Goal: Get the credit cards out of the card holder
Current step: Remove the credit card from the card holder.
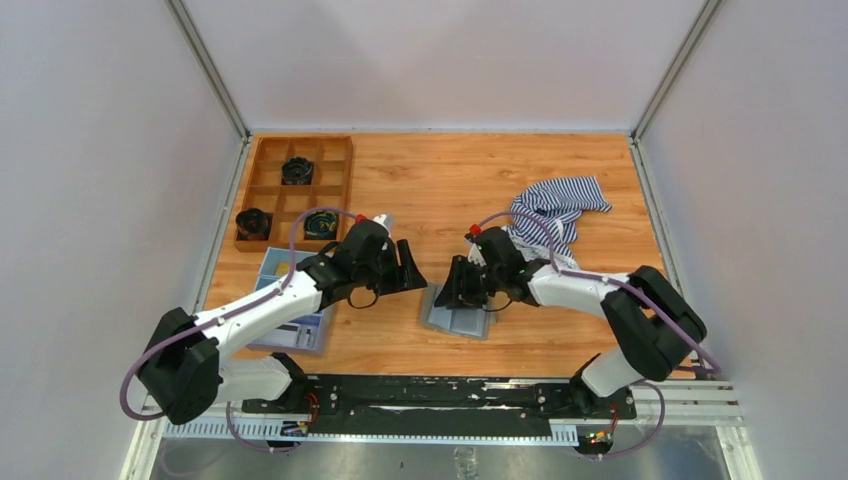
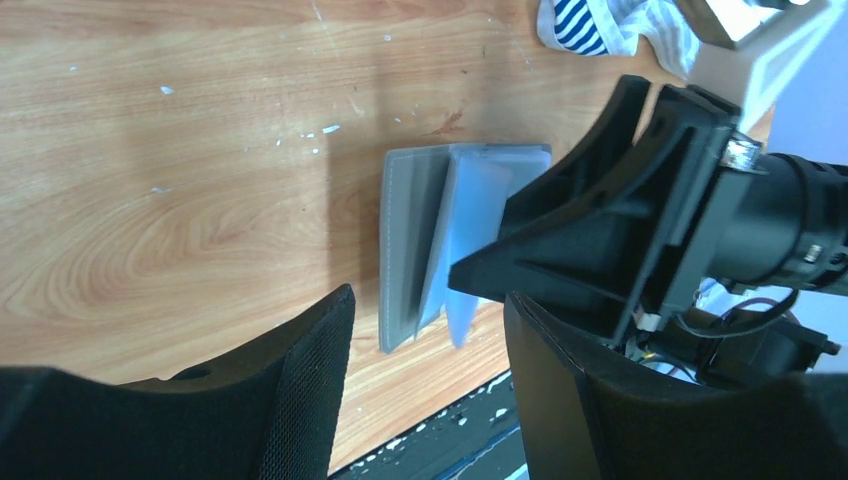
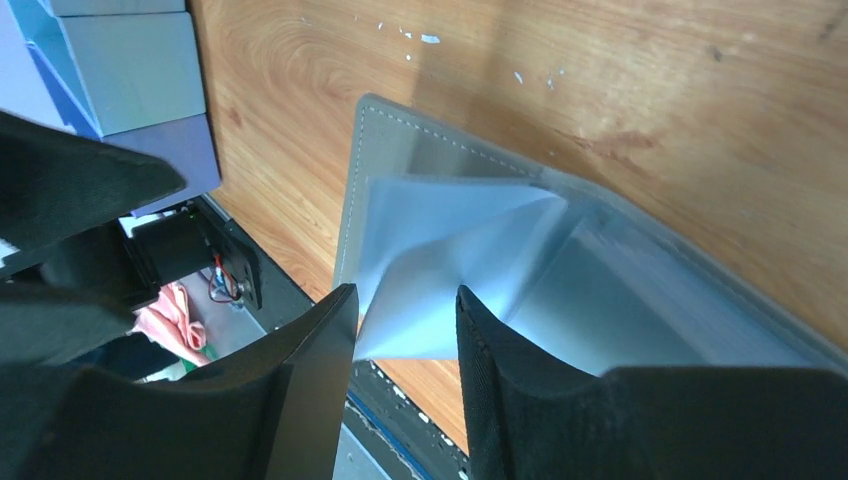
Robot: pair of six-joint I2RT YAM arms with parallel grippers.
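Only the top view is taking in the whole table and both arms. It is showing one wooden divided tray well left of the card holder, carrying three dark round things. One blue tray is lying nearer its left, one striped cloth behind it. The wrist views alone are showing one pale flap standing up from the card holder. The left gripper is hovering spread beside it, empty. The right gripper is parted around the flap's corner.

The overhead camera looks down from the near side across the whole orange wooden worktop. Both wrist cameras sit close, sharing the flat grey bifold wallet.
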